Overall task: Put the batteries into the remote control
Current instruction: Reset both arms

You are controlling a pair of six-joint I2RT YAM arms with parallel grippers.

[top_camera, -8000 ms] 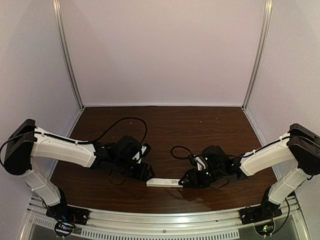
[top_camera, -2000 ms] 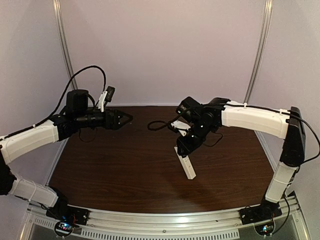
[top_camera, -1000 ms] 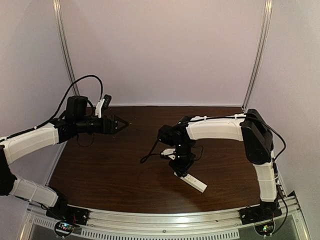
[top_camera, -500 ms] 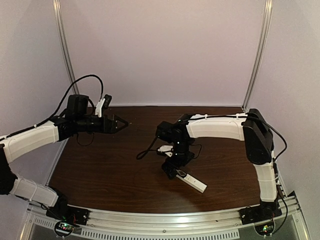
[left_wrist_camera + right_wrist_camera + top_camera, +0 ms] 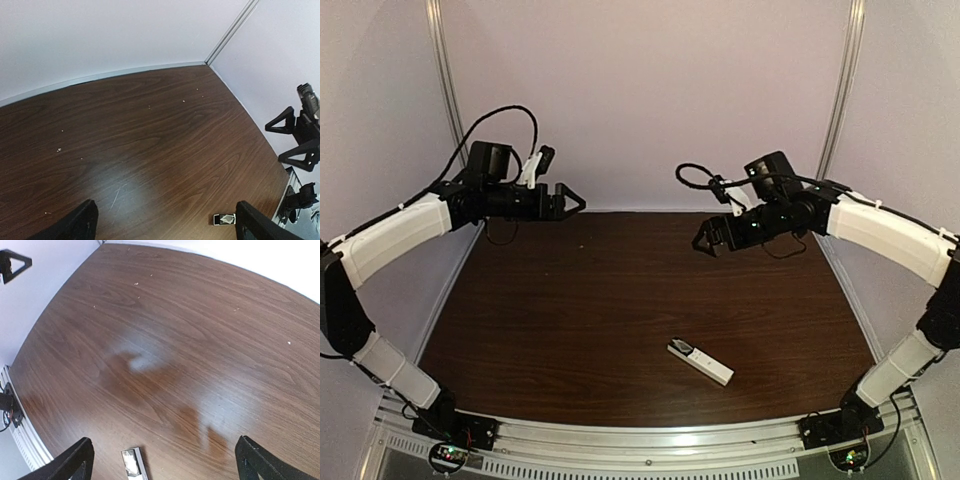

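Seen from overhead, a dark wooden table (image 5: 550, 320) stands enclosed by pale walls (image 5: 640, 100). Both robot arms are raised high over the far half of the table, pointing toward each other and well apart.

The left gripper (image 5: 572, 203) is spread wide and grasps nothing. In its wrist view, its two black fingers (image 5: 82, 224) sit at the bottom corners of the frame, with table wood and one end of the remote showing between them. The right gripper (image 5: 706, 243) is likewise released and holds nothing, and its fingers (image 5: 75, 461) stand far apart in its own wrist view.

The remote control (image 5: 700, 362), a slim white bar, lies flat on the table near the front edge, right of centre. It is angled diagonally, well apart from both grippers. A dark patch (image 5: 682, 348) marks its far-left end. What its recess holds is too small to tell. One end of the remote shows at the bottom edge of each wrist view.
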